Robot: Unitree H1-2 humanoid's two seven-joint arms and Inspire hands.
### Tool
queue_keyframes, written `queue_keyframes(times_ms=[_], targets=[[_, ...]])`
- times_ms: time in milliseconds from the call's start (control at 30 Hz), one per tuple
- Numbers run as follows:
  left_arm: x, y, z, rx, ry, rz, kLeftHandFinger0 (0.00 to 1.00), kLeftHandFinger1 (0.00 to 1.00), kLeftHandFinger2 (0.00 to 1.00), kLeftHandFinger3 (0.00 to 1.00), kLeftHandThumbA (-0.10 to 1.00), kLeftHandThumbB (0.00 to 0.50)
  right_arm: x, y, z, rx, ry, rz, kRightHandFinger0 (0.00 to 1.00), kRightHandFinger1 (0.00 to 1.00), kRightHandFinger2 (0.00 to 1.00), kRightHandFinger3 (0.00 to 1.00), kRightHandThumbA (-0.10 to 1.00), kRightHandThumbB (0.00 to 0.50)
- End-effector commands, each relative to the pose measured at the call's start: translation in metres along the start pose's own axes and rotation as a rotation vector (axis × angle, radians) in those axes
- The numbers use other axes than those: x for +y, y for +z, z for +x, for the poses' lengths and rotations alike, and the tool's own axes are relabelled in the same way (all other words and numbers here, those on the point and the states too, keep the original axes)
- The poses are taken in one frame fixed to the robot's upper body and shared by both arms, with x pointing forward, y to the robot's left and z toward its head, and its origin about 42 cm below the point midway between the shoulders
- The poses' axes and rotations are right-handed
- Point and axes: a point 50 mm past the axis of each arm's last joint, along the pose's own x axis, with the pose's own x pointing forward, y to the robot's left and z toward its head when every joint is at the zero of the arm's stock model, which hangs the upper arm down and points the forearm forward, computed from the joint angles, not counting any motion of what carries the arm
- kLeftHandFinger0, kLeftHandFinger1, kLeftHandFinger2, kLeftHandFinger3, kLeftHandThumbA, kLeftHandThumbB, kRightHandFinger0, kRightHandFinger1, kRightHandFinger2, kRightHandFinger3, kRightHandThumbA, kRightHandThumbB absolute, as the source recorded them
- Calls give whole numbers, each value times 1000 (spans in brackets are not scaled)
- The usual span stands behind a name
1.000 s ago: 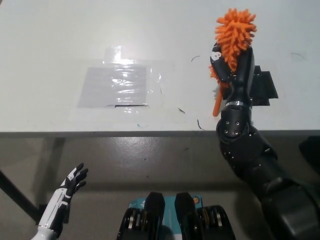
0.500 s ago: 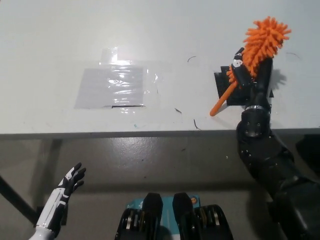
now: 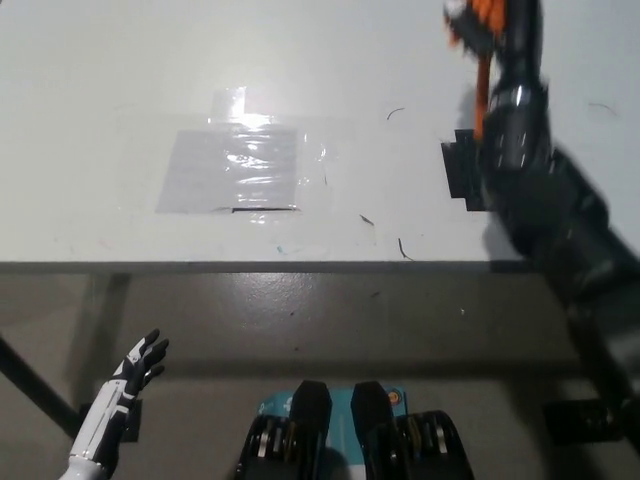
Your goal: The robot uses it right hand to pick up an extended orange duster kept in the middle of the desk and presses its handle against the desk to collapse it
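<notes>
Right hand (image 3: 500, 25), blurred, apparently grips orange duster (image 3: 482, 70) above desk (image 3: 100, 120).

Lab-like test room: bare white desk (image 3: 120, 120), taped plastic sheet (image 3: 235, 168), concrete floor (image 3: 300, 310).

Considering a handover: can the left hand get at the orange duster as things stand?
Probably not. The left hand hangs open below the desk edge at lower left; the orange duster is far across, held high in the right hand.
</notes>
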Motion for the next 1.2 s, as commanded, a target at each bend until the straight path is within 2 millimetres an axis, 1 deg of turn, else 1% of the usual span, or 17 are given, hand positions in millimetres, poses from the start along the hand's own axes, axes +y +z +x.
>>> queue_keyframes(times_ms=[0, 133, 233, 300, 333, 367, 400, 467, 567, 667, 767, 800, 833, 867, 900, 933, 1167], targets=[[7, 9, 2, -63, -17, 23, 1000, 1000, 1000, 1000, 1000, 314, -20, 60, 53, -167, -4, -110, 0, 0, 377, 417, -100, 196], [7, 12, 4, -72, -13, 19, 1000, 1000, 1000, 1000, 1000, 309, -24, 78, 68, -237, 37, -236, 0, 0, 348, 416, -100, 163], [8, 11, 2, -70, -9, 17, 1000, 1000, 1000, 1000, 1000, 307, -23, 72, 68, -292, 168, -464, 0, 33, 472, 482, -100, 199], [10, 11, 2, -71, -11, 16, 1000, 1000, 1000, 1000, 1000, 307, -21, 59, 60, -330, 239, -619, 0, 24, 434, 368, -100, 227], [10, 11, 1, -69, -12, 17, 1000, 1000, 1000, 1000, 1000, 316, -20, 54, 58, -340, 260, -663, 156, 207, 551, 526, -100, 263], [10, 11, 1, -67, -12, 18, 1000, 1000, 1000, 1000, 1000, 319, -19, 45, 52, -356, 298, -755, 132, 154, 378, 392, -100, 246], [11, 11, 1, -68, -12, 17, 1000, 1000, 1000, 1000, 1000, 319, -18, 37, 48, -357, 332, -817, 16, 62, 322, 262, -100, 220], [11, 12, 2, -70, -14, 24, 1000, 1000, 1000, 1000, 1000, 319, -14, 20, 38, -326, 421, -903, 0, 5, 397, 169, -100, 181], [10, 12, 2, -71, -16, 22, 1000, 1000, 1000, 1000, 1000, 322, -11, -2, 24, -273, 511, -1007, 0, 15, 456, 207, -100, 180], [10, 12, 1, -72, -11, 11, 1000, 1000, 1000, 1000, 1000, 336, -7, -24, 8, -190, 595, -1053, 0, 6, 286, 217, -100, 197], [12, 13, 2, -76, -8, 14, 1000, 1000, 1000, 1000, 1000, 338, -8, -44, -4, -11, 684, -1032, 22, 51, 329, 240, -100, 191], [13, 13, 2, -78, -8, 18, 1000, 1000, 1000, 1000, 1000, 332, -9, -47, -4, 63, 715, -1024, 134, 177, 437, 319, -89, 203], [13, 14, 3, -80, -9, 20, 1000, 1000, 1000, 1000, 1000, 332, -9, -47, -3, 138, 751, -1023, 359, 422, 683, 598, 94, 231], [13, 14, 4, -81, -7, 19, 1000, 1000, 1000, 1000, 1000, 336, -10, -46, 0, 247, 797, -1013, 903, 1000, 1000, 1000, 405, 292], [13, 14, 4, -81, -6, 19, 1000, 1000, 1000, 1000, 1000, 337, -10, -46, 1, 294, 816, -1004, 1000, 1000, 1000, 1000, 558, 378], [13, 14, 4, -81, -6, 20, 1000, 1000, 1000, 1000, 1000, 336, -11, -46, 2, 333, 825, -993, 1000, 1000, 1000, 1000, 619, 480], [13, 14, 3, -78, -5, 36, 1000, 1000, 1000, 1000, 1000, 323, -17, -32, 16, 435, 865, -863, 1000, 1000, 1000, 1000, 714, 500]])
